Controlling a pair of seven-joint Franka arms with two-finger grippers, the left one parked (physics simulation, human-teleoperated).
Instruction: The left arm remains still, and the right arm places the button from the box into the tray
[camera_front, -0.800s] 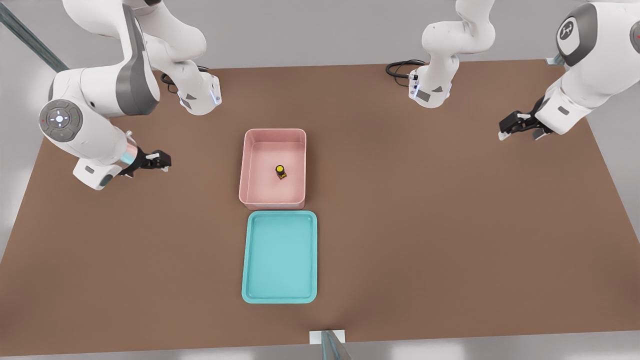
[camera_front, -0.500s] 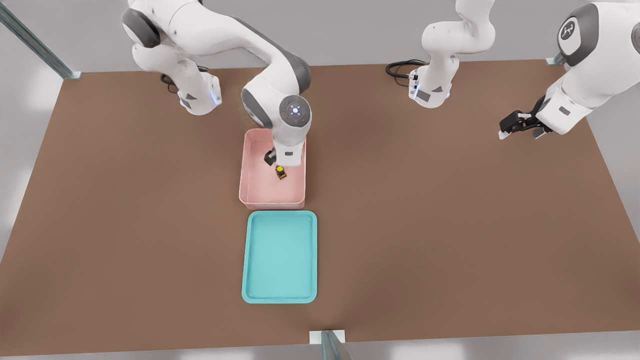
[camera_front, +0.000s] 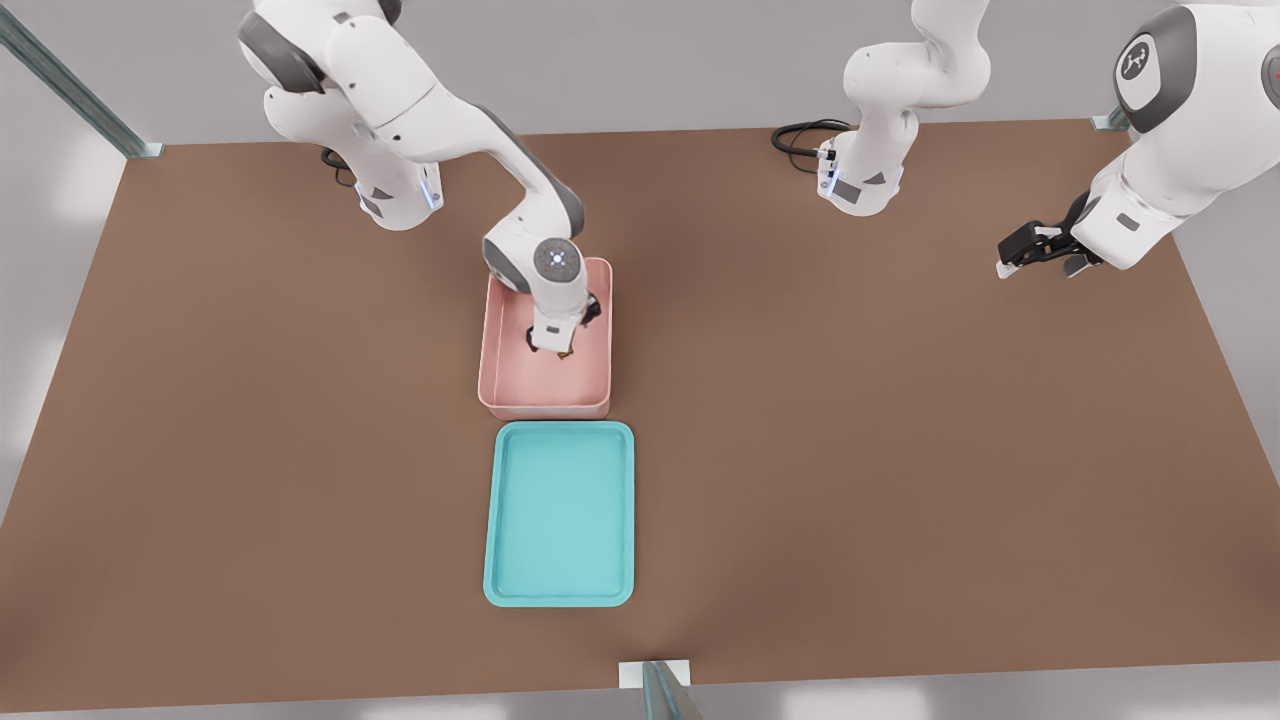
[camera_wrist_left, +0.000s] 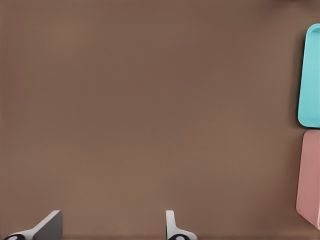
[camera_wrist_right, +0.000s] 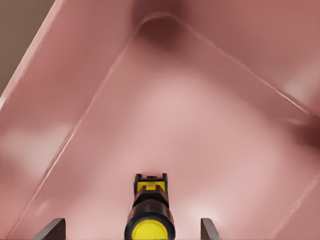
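The pink box (camera_front: 545, 408) stands mid-table, and the teal tray (camera_front: 560, 515) lies just in front of it with nothing in it. My gripper (camera_front: 560, 347) points down inside the box, hanging from the right arm (camera_front: 470, 120) that reaches in from the front view's left. In the right wrist view the button (camera_wrist_right: 150, 222), a yellow cap on a black body, rests on the box floor (camera_wrist_right: 200, 130) between my fingertips (camera_wrist_right: 52, 229), which stand apart on either side of it without touching. From the front, the wrist hides nearly all of the button.
The parked arm's gripper (camera_front: 1045, 250) hovers over the table's right side in the front view. Both arm bases (camera_front: 860, 180) and a black cable (camera_front: 800, 135) sit along the far edge. The left wrist view catches the tray (camera_wrist_left: 310, 75) and box (camera_wrist_left: 311, 175) at its border.
The right arm swung in from the front view's left to above the box, then lowered, so the gripper now straddles the button down inside it. The button has not moved.
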